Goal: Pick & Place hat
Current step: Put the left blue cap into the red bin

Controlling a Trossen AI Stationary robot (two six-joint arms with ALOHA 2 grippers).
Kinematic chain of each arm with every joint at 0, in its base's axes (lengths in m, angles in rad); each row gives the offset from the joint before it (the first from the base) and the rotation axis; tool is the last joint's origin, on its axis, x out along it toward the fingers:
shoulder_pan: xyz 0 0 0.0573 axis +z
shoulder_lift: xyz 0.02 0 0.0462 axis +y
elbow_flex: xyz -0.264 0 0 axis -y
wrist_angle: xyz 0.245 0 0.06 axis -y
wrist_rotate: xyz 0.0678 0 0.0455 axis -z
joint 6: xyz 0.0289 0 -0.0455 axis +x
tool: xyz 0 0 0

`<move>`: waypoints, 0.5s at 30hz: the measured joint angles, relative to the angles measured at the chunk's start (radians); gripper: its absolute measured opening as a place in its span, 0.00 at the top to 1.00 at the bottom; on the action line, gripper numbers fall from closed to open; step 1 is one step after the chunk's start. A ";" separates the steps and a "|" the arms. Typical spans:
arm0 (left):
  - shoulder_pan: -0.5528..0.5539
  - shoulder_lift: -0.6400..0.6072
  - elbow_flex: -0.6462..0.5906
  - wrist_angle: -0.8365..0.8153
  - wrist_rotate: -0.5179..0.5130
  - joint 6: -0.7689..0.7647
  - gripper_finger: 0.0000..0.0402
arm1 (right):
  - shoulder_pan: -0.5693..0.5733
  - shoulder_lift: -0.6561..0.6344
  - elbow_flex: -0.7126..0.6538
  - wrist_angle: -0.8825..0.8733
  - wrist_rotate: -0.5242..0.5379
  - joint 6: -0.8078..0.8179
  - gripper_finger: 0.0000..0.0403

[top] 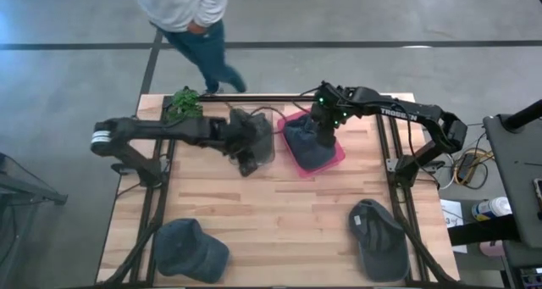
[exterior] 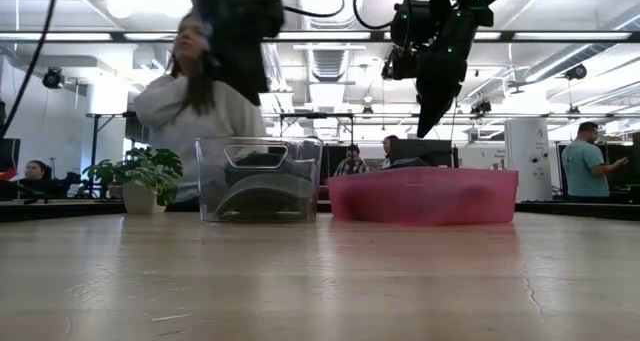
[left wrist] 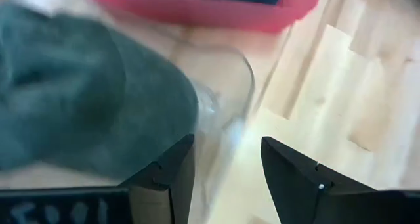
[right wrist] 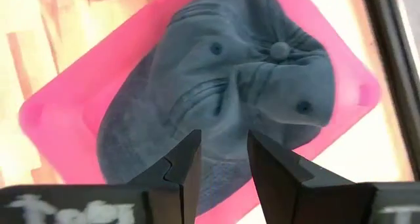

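Four hats: two in bins at the desk's far edge, two loose at the near corners
Pink bin (top: 335, 158): far edge, right of middle, holds a crumpled grey-blue hat (right wrist: 223, 86)
Right gripper (right wrist: 223, 165): hangs above that hat, jaws narrowly apart, nothing between them
Clear bin (exterior: 258, 178): just beside the pink one, a dark hat (left wrist: 79, 112) inside
Left gripper (left wrist: 226, 168): over the clear bin's rim, jaws part open, empty
Near-left hat (top: 190, 248): lies flat
Near-right hat (top: 378, 238): lies flat
Plant (top: 185, 103): far edge, left of the clear bin
Person (top: 188, 18): stands behind the desk
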State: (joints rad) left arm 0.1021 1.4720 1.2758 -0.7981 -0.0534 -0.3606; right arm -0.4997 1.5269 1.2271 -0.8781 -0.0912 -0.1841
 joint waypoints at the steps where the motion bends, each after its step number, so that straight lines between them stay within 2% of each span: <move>1: -0.014 -0.025 -0.023 -0.002 0.006 -0.029 0.58 | 0.011 0.000 -0.001 -0.003 -0.003 0.001 0.71; 8: -0.166 -0.167 -0.190 -0.024 0.096 -0.172 0.58 | 0.098 0.000 -0.002 0.017 -0.026 0.054 0.70; 15: -0.360 -0.207 -0.299 -0.068 0.266 -0.278 0.58 | 0.191 0.000 -0.002 0.106 -0.026 0.197 0.71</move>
State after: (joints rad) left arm -0.2581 1.2652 0.9768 -0.8665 0.2123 -0.6384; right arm -0.3090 1.5269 1.2251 -0.7720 -0.1169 0.0129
